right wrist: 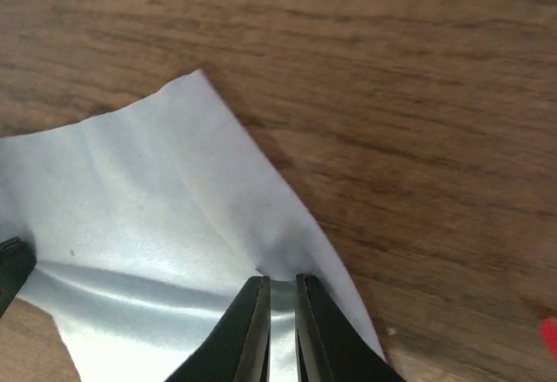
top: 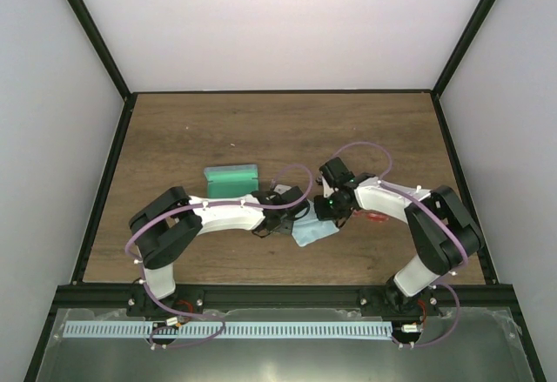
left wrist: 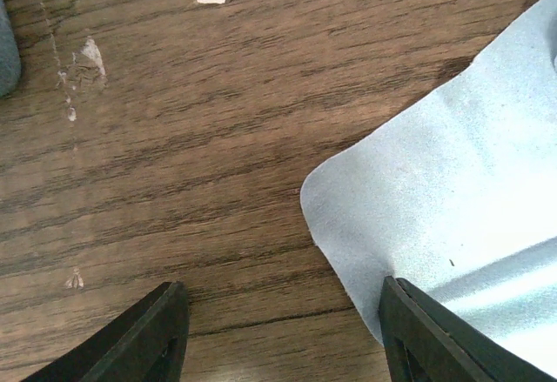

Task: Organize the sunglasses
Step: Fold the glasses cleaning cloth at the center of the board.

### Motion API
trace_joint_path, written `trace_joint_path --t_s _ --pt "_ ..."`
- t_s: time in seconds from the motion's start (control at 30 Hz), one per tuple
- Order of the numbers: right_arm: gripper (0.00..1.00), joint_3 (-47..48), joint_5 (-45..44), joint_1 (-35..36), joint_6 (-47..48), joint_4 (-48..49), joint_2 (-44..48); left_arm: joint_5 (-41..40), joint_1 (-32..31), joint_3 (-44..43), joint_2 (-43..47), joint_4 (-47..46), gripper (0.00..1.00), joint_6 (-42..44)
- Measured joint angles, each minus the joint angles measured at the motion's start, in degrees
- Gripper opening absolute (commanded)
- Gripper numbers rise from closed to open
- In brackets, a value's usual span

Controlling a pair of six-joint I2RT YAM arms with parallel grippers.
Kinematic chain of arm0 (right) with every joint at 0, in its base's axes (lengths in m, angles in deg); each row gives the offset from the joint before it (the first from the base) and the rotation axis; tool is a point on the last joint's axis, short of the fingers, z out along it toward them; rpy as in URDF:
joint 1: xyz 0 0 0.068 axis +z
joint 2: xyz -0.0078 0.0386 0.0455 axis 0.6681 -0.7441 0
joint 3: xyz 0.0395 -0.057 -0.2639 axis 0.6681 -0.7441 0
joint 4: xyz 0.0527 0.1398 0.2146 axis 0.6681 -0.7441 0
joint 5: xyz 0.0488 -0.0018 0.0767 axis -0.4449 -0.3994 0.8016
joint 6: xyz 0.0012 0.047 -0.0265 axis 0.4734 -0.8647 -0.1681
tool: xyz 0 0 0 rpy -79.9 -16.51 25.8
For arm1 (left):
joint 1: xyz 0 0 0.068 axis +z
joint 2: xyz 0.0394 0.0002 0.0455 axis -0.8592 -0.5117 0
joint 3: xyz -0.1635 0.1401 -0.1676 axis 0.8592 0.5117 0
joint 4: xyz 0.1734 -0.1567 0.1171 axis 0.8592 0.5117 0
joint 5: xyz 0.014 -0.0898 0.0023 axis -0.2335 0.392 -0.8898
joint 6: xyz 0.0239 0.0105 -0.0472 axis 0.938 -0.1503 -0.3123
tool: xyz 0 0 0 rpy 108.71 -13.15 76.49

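Near the middle of the tabletop (top: 174,130), both hands meet over the light blue cloth (top: 313,232), which lies flat on the wood except where it is being pinched. The right hand (right wrist: 281,282) has its two fingers drawn almost together on a raised fold at the cloth's right edge, with a crease running from the fold across the fabric. The left hand (left wrist: 280,299) is spread wide and low over the wood. Its right finger (left wrist: 435,338) rests at the cloth's rounded corner and its other finger sits over bare grain, gripping nothing. A dark tip at the left edge of the right wrist view is probably that same left finger, though too little of it shows to be sure. The sunglasses (top: 376,217) lie on the tabletop to the right of the cloth, apart from it. They show only as a bit of red frame under the right arm (top: 392,199), and as a red sliver at the edge of the right wrist view. The case (top: 231,180) sits open with its green inside up, left of the cloth and beyond the left forearm, well apart from the sunglasses.
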Motion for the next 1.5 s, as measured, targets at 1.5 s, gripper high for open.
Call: trace_joint_path --t_s 1.5 --pt "0.23 3.2 0.7 3.9 1.5 -0.6 -1.3 0.0 0.0 -0.1 -0.1 0.0 0.62 0.8"
